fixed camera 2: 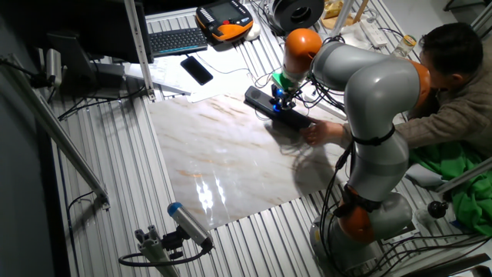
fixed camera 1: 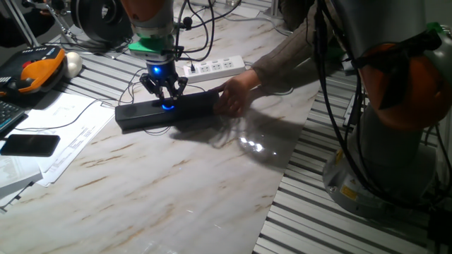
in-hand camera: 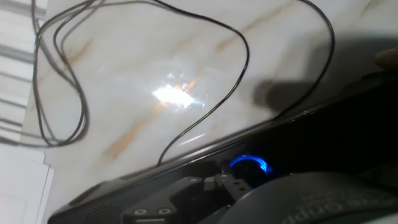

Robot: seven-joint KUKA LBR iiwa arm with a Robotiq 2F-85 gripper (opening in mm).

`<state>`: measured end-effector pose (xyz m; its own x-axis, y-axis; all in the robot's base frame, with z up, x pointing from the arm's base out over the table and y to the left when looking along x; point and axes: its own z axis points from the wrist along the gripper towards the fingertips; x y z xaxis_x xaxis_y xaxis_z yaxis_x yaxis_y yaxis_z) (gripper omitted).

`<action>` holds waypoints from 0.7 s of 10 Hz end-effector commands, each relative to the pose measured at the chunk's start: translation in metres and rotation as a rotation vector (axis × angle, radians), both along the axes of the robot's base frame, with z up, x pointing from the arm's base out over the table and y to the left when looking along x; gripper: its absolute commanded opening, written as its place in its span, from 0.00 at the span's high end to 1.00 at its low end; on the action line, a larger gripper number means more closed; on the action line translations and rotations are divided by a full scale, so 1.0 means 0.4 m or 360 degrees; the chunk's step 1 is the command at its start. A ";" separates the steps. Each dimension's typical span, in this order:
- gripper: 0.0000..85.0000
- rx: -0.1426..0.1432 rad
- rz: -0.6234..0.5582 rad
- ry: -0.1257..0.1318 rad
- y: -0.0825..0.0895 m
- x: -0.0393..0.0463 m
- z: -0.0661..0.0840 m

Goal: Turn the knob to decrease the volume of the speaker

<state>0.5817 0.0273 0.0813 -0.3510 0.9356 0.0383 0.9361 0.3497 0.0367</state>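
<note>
The speaker is a long black bar lying on the marble table top; it also shows in the other fixed view and in the hand view. The knob glows blue at its middle and shows as a blue ring in the hand view. My gripper stands straight above it, its fingers converging on the knob and closed around it. It also shows in the other fixed view. A thin black cable loops over the table behind the speaker.
A person's hand holds the speaker's right end, also seen in the other fixed view. A white power strip lies behind the speaker. A black phone and papers lie at the left, with an orange pendant behind them.
</note>
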 end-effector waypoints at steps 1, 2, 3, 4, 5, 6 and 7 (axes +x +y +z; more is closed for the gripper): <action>0.80 -0.0004 0.0102 -0.0001 0.001 0.001 0.002; 0.80 -0.0010 0.0165 -0.0004 0.003 0.001 0.002; 0.80 -0.0016 0.0211 -0.0001 0.006 0.001 0.003; 0.80 -0.0023 0.0268 0.0007 0.007 0.001 0.003; 0.80 -0.0030 0.0329 0.0015 0.007 0.001 0.003; 0.80 -0.0041 0.0403 0.0015 0.007 0.001 0.003; 0.80 -0.0046 0.0478 0.0013 0.009 0.001 0.004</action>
<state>0.5821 0.0309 0.0829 -0.5683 0.8227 0.0171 0.8228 0.5681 0.0139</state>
